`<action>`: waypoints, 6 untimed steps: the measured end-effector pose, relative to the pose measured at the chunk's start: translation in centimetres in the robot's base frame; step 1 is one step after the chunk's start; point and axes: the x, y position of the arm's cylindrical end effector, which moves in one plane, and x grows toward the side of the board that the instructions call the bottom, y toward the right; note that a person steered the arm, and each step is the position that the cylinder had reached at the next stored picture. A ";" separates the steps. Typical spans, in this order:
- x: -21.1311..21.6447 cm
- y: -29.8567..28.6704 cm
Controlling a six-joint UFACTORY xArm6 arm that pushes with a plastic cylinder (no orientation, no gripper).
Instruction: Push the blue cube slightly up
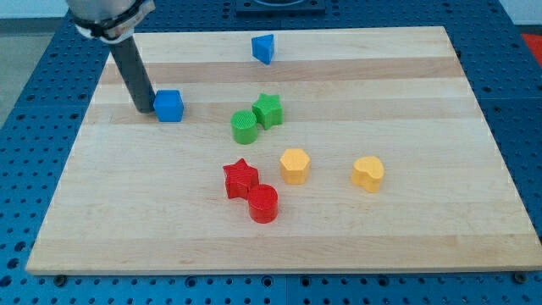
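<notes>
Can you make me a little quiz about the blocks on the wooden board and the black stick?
1. True or false: my tip is just to the view's left of the blue cube.
2. Which block sits right beside the red star? A) the red cylinder B) the green star C) the blue triangular block
3. How many yellow blocks are on the board?

Key
1. True.
2. A. The red cylinder is touching or nearly touching it.
3. Two: the yellow hexagon and the yellow heart-like block.
</notes>
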 end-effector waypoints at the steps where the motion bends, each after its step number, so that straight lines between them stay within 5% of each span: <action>1: 2.4 0.1; 3: 5.0 4.4; 6: 0.5 3.5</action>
